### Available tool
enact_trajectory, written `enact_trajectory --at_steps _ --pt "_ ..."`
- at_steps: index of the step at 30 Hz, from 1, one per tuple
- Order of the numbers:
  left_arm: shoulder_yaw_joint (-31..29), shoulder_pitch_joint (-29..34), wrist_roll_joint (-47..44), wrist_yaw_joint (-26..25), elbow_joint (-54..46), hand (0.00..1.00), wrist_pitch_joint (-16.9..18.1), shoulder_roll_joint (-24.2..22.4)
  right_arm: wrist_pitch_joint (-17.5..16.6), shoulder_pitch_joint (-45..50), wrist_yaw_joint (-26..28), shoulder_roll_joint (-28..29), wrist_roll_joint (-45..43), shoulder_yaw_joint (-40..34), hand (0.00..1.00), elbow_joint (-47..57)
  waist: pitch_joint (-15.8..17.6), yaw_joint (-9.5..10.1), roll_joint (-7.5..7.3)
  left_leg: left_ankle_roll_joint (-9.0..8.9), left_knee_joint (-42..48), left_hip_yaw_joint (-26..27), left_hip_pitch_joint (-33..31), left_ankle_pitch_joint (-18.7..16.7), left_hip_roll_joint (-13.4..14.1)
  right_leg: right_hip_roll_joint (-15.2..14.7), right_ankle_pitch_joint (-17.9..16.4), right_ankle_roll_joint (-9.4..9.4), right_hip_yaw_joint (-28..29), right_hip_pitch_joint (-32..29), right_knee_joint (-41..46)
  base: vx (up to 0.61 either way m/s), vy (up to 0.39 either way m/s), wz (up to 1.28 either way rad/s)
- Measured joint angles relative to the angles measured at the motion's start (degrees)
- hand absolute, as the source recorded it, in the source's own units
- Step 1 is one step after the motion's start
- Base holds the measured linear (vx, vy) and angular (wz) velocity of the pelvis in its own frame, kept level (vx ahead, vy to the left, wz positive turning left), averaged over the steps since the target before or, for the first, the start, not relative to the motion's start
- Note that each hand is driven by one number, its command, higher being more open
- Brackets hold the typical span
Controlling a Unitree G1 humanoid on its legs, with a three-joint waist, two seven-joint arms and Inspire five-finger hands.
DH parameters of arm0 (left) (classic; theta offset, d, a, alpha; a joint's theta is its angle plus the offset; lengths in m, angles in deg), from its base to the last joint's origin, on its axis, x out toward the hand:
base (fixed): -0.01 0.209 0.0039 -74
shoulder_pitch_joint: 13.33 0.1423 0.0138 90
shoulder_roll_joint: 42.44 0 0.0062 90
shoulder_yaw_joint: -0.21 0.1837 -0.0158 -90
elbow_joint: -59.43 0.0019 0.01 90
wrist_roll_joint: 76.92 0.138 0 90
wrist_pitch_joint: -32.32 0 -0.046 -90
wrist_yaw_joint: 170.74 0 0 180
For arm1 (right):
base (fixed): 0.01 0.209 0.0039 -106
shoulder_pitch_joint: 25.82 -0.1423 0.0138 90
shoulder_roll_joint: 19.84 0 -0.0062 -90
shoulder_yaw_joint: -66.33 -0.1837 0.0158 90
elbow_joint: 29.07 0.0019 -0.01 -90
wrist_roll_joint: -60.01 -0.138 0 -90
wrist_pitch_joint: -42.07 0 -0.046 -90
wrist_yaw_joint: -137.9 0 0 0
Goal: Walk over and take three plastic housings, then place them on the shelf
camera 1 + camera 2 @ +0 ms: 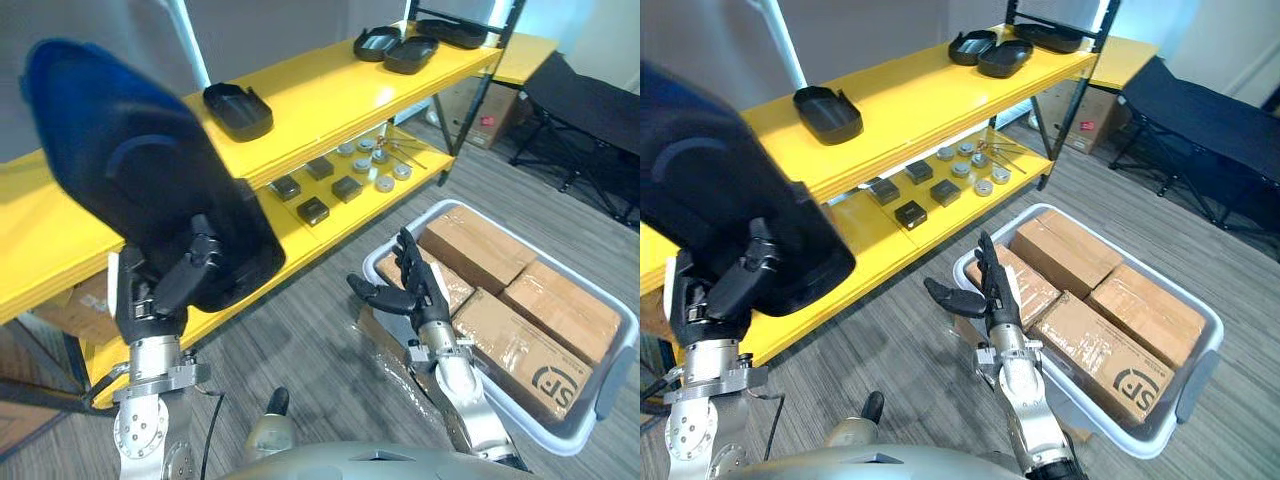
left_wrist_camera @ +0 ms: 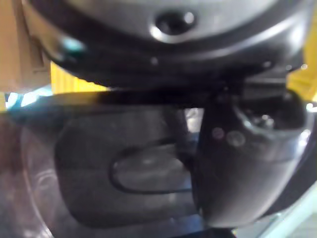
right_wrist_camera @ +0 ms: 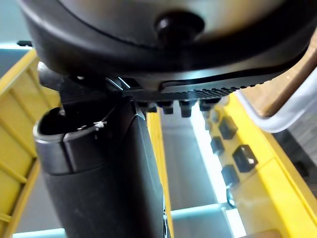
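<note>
- One black housing (image 1: 120, 150) is up in the left hand (image 1: 165, 285), raised high at the near left. The fingers and thumb are curled round its lower edge, which seems meant to keep the broad shell upright and clear of the shelf's front lip.
- The yellow shelf (image 1: 320, 90) runs from near left to far right just beyond that hand, so its top board is probably the drop spot.
- A second housing (image 1: 238, 110) already lies on the top board, hollow side up by the look of it. It is well apart from several more housings (image 1: 395, 48) at the far right end, and the bare stretch between them looks like room for the held one.
- The right hand (image 1: 410, 290) hangs at the near right with its fingers straight and spread, holding nothing. It is by the near left corner of a grey bin (image 1: 612, 375) packed with cardboard boxes (image 1: 475, 245).
- Small dark blocks (image 1: 347, 188) and round parts sit on the lower board, out of the way.
</note>
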Motion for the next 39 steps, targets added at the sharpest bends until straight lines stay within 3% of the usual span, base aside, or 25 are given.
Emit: enact_trajectory --at_steps 5,10,14,17,18,20,21,22,23,24,25,26,27,28,29,30,31,33,34,35,36,37,38,39 --pt "2.6 -1.92 0.1 -0.65 0.0 0.0 0.27 0.03 -1.4 0.02 5.33 -0.89 -2.67 -1.01 1.0 0.85 1.27 -1.59 0.89 0.89 0.91 4.68 0.13 0.61 0.59 0.12 -0.01 0.29 1.38 -0.89 0.76 -0.06 -0.019 -0.08" --pt "2.66 -2.36 0.01 -4.35 0.0 0.0 0.48 0.07 -1.89 -0.26 5.8 -1.09 -2.75 -1.03 1.0 1.14 2.68 -1.87 -0.08 1.73 1.68 7.16 0.05 -0.83 0.7 -0.2 -0.01 0.23 2.94 -2.06 1.28 -0.04 0.023 -0.15" --pt "2.68 -2.03 0.01 -7.19 0.0 0.0 0.48 -0.16 -2.51 -0.67 6.83 -0.97 -3.43 -0.72 1.0 3.38 4.84 -1.5 -0.22 1.54 8.04 7.38 -2.21 -3.95 -0.1 -1.29 0.1 0.6 3.34 -2.18 2.61 -0.03 0.041 -0.06" --pt "2.53 -1.55 0.26 -8.16 -0.02 0.0 0.5 -0.27 -2.66 -3.3 6.91 -0.23 -4.53 0.41 1.0 3.43 6.66 -1.18 0.7 1.37 19.17 7.35 -5.03 -9.91 -0.1 -1.77 -0.58 1.36 3.49 -0.57 4.17 -0.02 0.093 -0.09" --pt "2.07 -1.08 1.02 -7.85 -0.06 0.0 0.5 -0.36 -2.77 -4.35 6.73 0.0 -4.49 0.59 1.0 3.42 7.53 -0.78 0.76 1.91 26.09 7.36 -6.58 -14.22 -0.13 -2.22 -2.05 1.16 3.17 1.13 4.86 -0.01 0.121 -0.01" --pt "1.59 -0.89 1.36 -7.08 -0.39 0.0 0.49 -0.31 -3.05 -4.67 6.45 0.17 -4.45 0.59 1.0 3.44 7.54 -0.1 0.74 2.84 30.59 7.5 -8.0 -16.89 -0.33 -2.71 -2.64 1.19 2.9 1.93 5.04 0.02 0.126 0.06" --pt "1.13 -0.89 1.39 -6.38 -0.82 0.0 0.48 -0.28 -3.36 -4.66 6.07 0.2 -4.45 0.57 1.0 3.44 7.52 0.46 0.61 4.42 34.66 8.8 -9.28 -18.83 -0.46 -3.4 -2.79 0.95 2.2 3.05 4.25 0.07 0.225 0.23" --pt "0.27 -0.77 1.55 -5.64 -1.5 0.0 0.48 -0.03 -3.51 -4.17 5.61 0.2 -4.44 0.53 1.0 3.59 7.31 0.95 -0.03 8.4 40.33 12.34 -10.2 -21.69 -1.58 -4.34 -2.74 -0.39 0.97 5.6 2.45 0.13 0.28 0.42" --pt "-0.89 -1.01 1.73 -5.58 -2.4 0.0 0.8 -0.16 -4.28 -3.45 5.5 -0.08 -4.42 0.54 1.0 4.56 6.53 1.05 1.21 7.82 40.81 12.72 -10.17 -27.15 -2.05 -4.24 -1.4 -5.28 2.08 4.29 8.32 0.15 0.292 0.52" --pt "-1.9 -1.44 1.96 -5.59 -2.4 0.0 1.12 -0.07 -4.65 -3.34 5.42 0.1 -4.44 0.75 1.0 4.58 6.37 1.14 0.56 8.43 41.26 12.6 -10.92 -27.75 -2.98 -5.32 0.64 -6.76 4.11 1.6 12.94 0.18 0.371 0.59" --pt "-4.18 -1.63 2.71 -6.08 -2.55 0.0 1.24 0.38 -4.73 -3.34 5.38 0.72 -4.31 1.5 1.0 4.51 5.73 1.2 -0.95 8.58 39.47 11.9 -10.58 -27.91 -4.95 -6.85 6.58 -9.31 8.32 -4.24 20.0 0.17 0.32 0.56" --pt "-6.21 -1.52 2.98 -7.39 -2.56 0.0 1.23 1.57 -4.97 -3.6 5.56 1.34 -3.75 2.97 1.0 4.33 5.51 1.33 -1.31 9.75 36.82 11.07 -9.84 -27.2 -5.67 -6.34 9.5 -8.37 10.96 -7.77 24.98 0.27 0.289 0.5" --pt "-7.09 -1.55 3.03 -8.18 -2.56 0.0 1.23 2.06 -5.2 -3.77 5.71 1.88 -2.8 3.44 1.0 4.16 5.32 1.31 -1.65 10.39 35.56 10.42 -9.23 -26.85 -5.95 -5.23 9.31 -8.27 11.22 -9.06 27.33 0.27 0.073 0.45" --pt "-8.59 -1.61 2.63 -9.6 -2.52 0.0 1.19 2.07 -5.31 -4.92 5.73 2.24 -1.37 4.38 1.0 3.62 5.5 1.46 -1.6 11.74 32.93 9.13 -6.74 -25.85 -6.32 -1.91 4.64 -7.41 11.14 -10.24 29.2 0.41 0.078 0.46" --pt "-8.81 -1.74 1.65 -10.74 -2.53 0.0 1.19 2.02 -5.37 -6.07 5.47 2.1 0.23 4.45 1.0 3.45 5.48 1.72 -1.28 11.44 29.32 7.77 -3.6 -24.65 -6.64 1.88 1.05 -7.53 10.22 -10.66 26.48 0.28 0.053 0.47" --pt "-8.85 -1.93 1.08 -10.9 -2.52 0.0 1.19 2.08 -5.61 -6.81 5.15 1.83 0.21 4.4 1.0 3.47 5.38 1.69 -1.11 11.41 27.4 6.83 -2.27 -23.97 -7.05 3.75 -0.09 -7.7 10.04 -11.24 24.31 0.4 0.071 0.95" --pt "-8.71 -3.19 0.98 -11.01 -2.51 0.0 1.19 2.25 -6.97 -8.79 3.56 0.75 0.25 3.45 1.0 4.06 5.31 0.83 -0.63 11.36 24.03 3.43 -0.06 -22.84 -8.13 7.8 -0.86 -8.5 11.55 -13.79 18.81 0.31 0.008 1.28" --pt "-8.05 -4.98 0.98 -10.7 -2.2 0.0 1.21 2.48 -7.57 -11.16 1.37 -0.86 0.3 1.75 1.0 5.08 5.53 -0.86 0.11 11.15 23.6 -1.01 0.7 -22.7 -9.42 11.19 -0.5 -7.89 17.31 -16.94 14.65 0.33 -0.039 1.63" --pt "-7.48 -6.64 0.95 -10.5 -1.06 0.0 1.28 3.23 -7.6 -12.18 -0.26 -1.82 0.94 -0.6 1.0 6.23 5.5 -1.98 0.14 10.48 23.65 -4.36 1.43 -22.48 -10.52 12.56 0.37 -6.5 22.41 -18.04 11.76 0.32 -0.137 2.08" --pt "-7.11 -7.98 0.68 -10.24 0.53 0.0 1.38 4.38 -7.82 -12.87 -1.84 -2.69 2.44 -3.37 1.0 6.9 5.11 -2.97 -0.45 9.72 23.96 -7.34 2.36 -22.55 -11.83 12.19 1.92 -4.87 24.29 -17.94 7.83 0.34 -0.178 2.04" --pt "-7.11 -8.17 0.56 -10.16 0.92 0.0 1.38 4.92 -7.93 -13.32 -2.4 -3.01 2.47 -4.66 1.0 7.12 4.81 -3.1 -0.84 9.09 23.93 -8.28 2.75 -22.92 -12.32 11.38 3.54 -4.49 24.26 -17.7 5.36 0.38 -0.255 1.64" --pt "-7.2 -8.09 -0.11 -10.11 1.15 0.0 1.39 5.79 -8.44 -14.08 -3.44 -3.27 2.49 -6.44 1.0 7.16 4.17 -2.85 -2.11 8.12 24.17 -8.56 2.99 -23.5 -13.27 9.83 8.98 -5.59 23.3 -17.34 1.35 0.38 -0.319 1.36" --pt "-6.88 -8.25 -0.62 -9.89 2.37 0.0 1.58 4.99 -9.23 -14.94 -4.6 -4.8 2.48 -8.83 1.0 7.06 3.76 -2.93 -0.91 6.48 25.23 -8.27 2.58 -24.69 -12.11 9.01 10.51 -4.35 20.08 -15.82 0.71 0.35 -0.313 1.46" --pt "-6.44 -7.6 -1.16 -9.61 2.63 0.0 1.42 4.06 -9.77 -15.24 -5.24 -6.3 2.44 -10.43 1.0 7.09 2.73 -3.06 0.7 6.03 25.25 -5.18 1.14 -24.95 -9.44 9.77 10.3 -4.76 17.16 -14.35 -1.6 0.35 -0.338 1.46"
